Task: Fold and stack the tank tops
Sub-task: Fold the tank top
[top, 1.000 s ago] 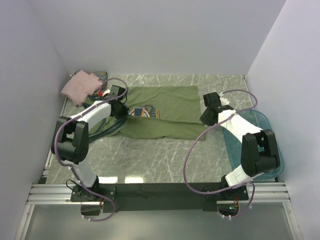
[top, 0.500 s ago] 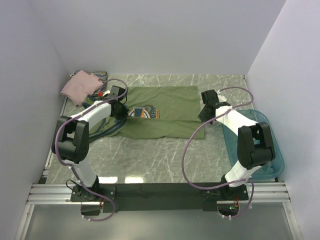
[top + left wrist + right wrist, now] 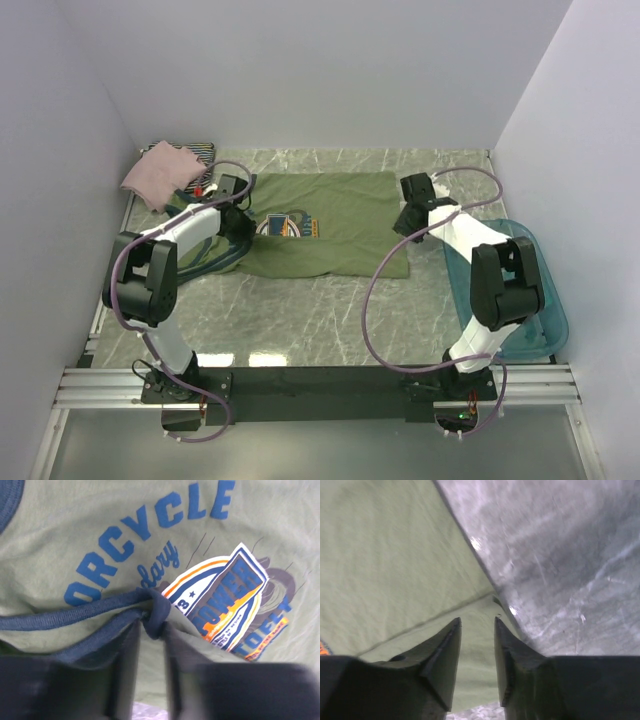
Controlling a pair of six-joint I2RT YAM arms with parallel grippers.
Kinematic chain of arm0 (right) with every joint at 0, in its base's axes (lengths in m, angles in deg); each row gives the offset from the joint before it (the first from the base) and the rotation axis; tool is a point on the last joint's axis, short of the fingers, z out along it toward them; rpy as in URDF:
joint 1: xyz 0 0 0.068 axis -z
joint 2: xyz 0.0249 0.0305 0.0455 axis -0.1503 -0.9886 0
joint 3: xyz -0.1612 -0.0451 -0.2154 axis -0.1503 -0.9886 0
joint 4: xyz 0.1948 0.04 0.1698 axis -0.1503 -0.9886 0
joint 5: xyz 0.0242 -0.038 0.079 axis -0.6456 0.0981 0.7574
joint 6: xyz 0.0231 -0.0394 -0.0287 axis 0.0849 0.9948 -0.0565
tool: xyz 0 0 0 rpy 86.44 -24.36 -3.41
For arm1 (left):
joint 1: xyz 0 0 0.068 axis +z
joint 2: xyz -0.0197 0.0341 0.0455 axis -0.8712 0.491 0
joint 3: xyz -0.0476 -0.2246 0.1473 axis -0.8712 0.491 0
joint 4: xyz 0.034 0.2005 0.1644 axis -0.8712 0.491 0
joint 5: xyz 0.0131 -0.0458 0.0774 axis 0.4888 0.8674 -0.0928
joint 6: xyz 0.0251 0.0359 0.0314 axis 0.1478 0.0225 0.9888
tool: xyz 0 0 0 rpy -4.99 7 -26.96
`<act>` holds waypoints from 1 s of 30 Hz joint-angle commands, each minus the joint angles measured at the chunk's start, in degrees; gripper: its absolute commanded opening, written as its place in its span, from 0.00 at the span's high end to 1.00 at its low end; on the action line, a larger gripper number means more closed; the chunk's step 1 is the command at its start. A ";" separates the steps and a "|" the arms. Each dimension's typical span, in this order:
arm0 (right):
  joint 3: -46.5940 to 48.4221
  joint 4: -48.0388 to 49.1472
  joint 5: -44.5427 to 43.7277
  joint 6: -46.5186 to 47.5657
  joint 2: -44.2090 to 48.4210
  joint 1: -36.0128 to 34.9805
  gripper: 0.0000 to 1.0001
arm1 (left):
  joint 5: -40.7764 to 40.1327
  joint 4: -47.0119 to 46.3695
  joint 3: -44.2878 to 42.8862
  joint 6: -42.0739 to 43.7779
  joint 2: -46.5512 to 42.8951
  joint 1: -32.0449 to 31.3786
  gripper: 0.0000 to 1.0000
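The olive-green tank top lies spread mid-table, its blue-orange print facing up. My left gripper sits low at its left end. In the left wrist view the left gripper stands open by a narrow gap, with a bunched loop of navy trim lying right at the fingertips. My right gripper is at the shirt's right edge. There the right gripper is open over flat green cloth, nothing between the fingers. The pink tank top lies folded at the back left on the striped one.
A translucent teal tub stands at the right beside the right arm. A small red and white item lies near the pink top. Side walls close in on left and right. Bare marble table shows in front of the shirt.
Both grippers have gone from shut to open, letting go of the green shirt. The right gripper moved back and a little left along the shirt's right edge. The left gripper barely moved.
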 commanded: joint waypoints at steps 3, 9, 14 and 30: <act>4.50 -1.70 -2.71 1.22 2.72 0.29 0.52 | 0.49 -4.54 1.06 1.78 -6.36 1.27 0.43; -1.98 -2.66 -1.92 1.13 12.03 -3.12 0.50 | -0.74 0.28 -0.96 4.16 -12.87 4.17 0.27; -12.25 -1.01 -0.69 -2.72 18.27 -8.92 0.52 | -4.25 7.84 5.25 -2.58 -18.85 4.34 0.30; -25.64 10.68 3.00 -4.76 20.40 -11.57 0.52 | -16.47 20.94 18.82 -14.21 -29.85 13.73 0.30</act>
